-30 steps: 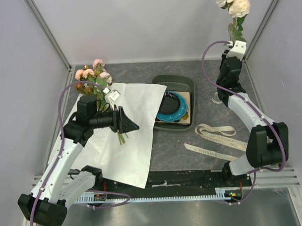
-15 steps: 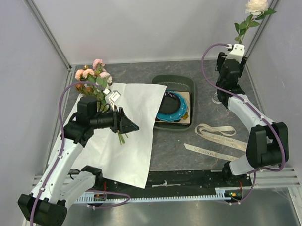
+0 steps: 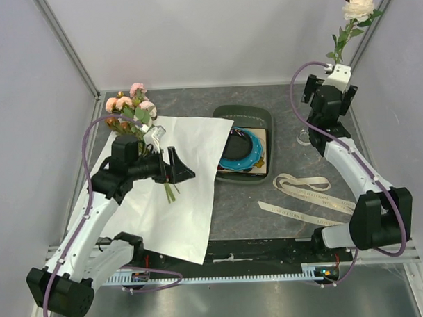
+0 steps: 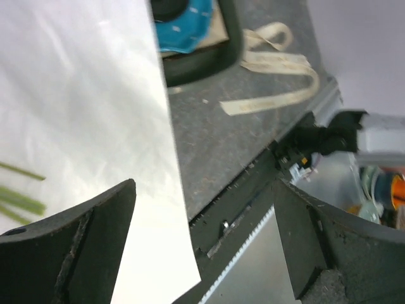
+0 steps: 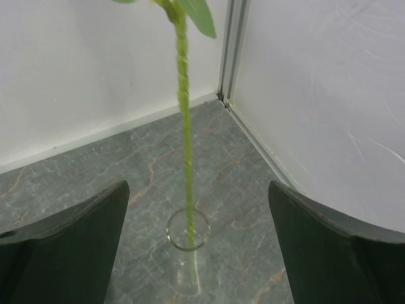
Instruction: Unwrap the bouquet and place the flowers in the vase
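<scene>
The bouquet is unwrapped: pink and peach flowers (image 3: 130, 106) lie at the back left corner of the open white paper (image 3: 185, 201), their stems (image 4: 19, 197) on the sheet. Above those stems hovers my left gripper (image 3: 184, 172) (image 4: 204, 187), open and holding nothing. A cream-flowered stem (image 3: 356, 7) (image 5: 184, 126) stands upright in the clear vase (image 5: 188, 230) (image 3: 304, 136) near the back right corner. My right gripper (image 3: 326, 106) (image 5: 197, 187) is above the vase, open, one finger on each side of the stem without touching it.
A dark green tray (image 3: 241, 112) with a blue-rimmed black plate (image 3: 242, 152) sits in the middle of the table. Cream ribbon (image 3: 303, 184) (image 4: 278, 63) lies loose in front of the right arm. Grey walls close in on the vase corner.
My right gripper has opened and let go of the cream-flowered stem, which now stands in the vase; its wrist shifted slightly toward the front edge. My left gripper has opened wider.
</scene>
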### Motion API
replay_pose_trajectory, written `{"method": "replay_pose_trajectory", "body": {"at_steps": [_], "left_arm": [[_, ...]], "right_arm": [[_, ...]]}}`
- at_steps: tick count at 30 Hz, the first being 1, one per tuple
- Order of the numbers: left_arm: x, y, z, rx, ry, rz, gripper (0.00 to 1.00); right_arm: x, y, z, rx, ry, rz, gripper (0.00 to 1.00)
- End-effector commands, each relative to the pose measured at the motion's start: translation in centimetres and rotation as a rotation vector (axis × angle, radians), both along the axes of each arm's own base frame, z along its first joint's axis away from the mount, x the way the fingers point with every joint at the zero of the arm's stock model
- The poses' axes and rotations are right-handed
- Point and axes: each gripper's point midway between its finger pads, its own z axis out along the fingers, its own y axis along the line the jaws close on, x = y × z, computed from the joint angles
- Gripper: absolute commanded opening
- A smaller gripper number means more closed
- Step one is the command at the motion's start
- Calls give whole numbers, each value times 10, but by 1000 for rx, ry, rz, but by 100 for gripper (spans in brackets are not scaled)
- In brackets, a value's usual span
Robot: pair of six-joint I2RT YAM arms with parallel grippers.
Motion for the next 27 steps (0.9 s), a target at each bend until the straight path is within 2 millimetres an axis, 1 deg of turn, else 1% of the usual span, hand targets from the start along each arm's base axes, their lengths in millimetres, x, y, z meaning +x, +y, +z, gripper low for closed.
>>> {"method": "replay_pose_trajectory", "body": {"at_steps": [1, 2, 3, 4, 5, 7, 8, 9, 10, 11, 13, 14, 15, 16, 17, 18, 19, 20, 21, 22, 23, 24, 25, 27], "left_arm": [[51, 44, -21, 157, 64, 395, 96], [60, 59, -21, 166, 85, 472, 96], [66, 67, -22, 161, 103, 518, 96], [74, 73, -25, 136, 142, 569, 96], [85, 92, -30, 115, 171, 655, 98], [98, 109, -34, 44, 233, 750, 98], [109, 133, -47, 31, 290, 847, 98], [116, 144, -51, 26, 309, 902, 97], [122, 152, -56, 17, 347, 941, 93], [132, 162, -64, 17, 387, 976, 92], [146, 165, -70, -26, 423, 1013, 87], [151, 165, -73, -49, 438, 1018, 85], [157, 165, -83, -59, 467, 1028, 83], [165, 168, -83, -84, 472, 1058, 80], [170, 171, -86, -86, 476, 1079, 79], [176, 177, -94, -71, 486, 1117, 79], [180, 182, -99, -76, 505, 1153, 77], [185, 186, -99, -72, 506, 1176, 77], [188, 192, -109, -57, 532, 1220, 75], [191, 195, -112, -56, 543, 1241, 72], [196, 198, -111, -62, 540, 1256, 71], [200, 201, -115, -65, 547, 1278, 70], [203, 201, -126, -62, 576, 1283, 69], [211, 199, -133, -75, 615, 1267, 66]], "right_arm": [[-30, -9, 8, 85, 11, -68, 98], [-37, -8, 0, 126, 35, -76, 98], [-43, -7, -1, 144, 43, -77, 98], [-53, -5, 2, 165, 33, -73, 98], [-59, 1, -4, 187, 52, -66, 98], [-74, 7, -2, 206, 47, -61, 98], [-81, 16, -7, 208, 72, -39, 98], [-84, 23, -8, 219, 73, -19, 98], [-91, 29, -5, 222, 67, 9, 98], [-95, 44, -6, 221, 77, 56, 98], [-104, 57, -3, 224, 73, 107, 98], [-107, 71, -3, 226, 83, 156, 98], [-109, 78, -2, 225, 85, 188, 98], [-112, 89, -1, 233, 89, 247, 98], [-115, 96, 0, 238, 94, 281, 98], [-117, 102, 0, 243, 97, 315, 98], [-120, 109, 3, 257, 90, 356, 98], [-122, 113, 4, 262, 90, 376, 98], [-124, 114, 4, 263, 90, 385, 98], [-126, 114, 7, 258, 84, 391, 98], [-128, 113, 9, 252, 85, 393, 98], [-130, 111, 10, 246, 83, 392, 98], [-131, 110, 14, 239, 77, 391, 98], [-136, 108, 17, 226, 78, 397, 98]]}}
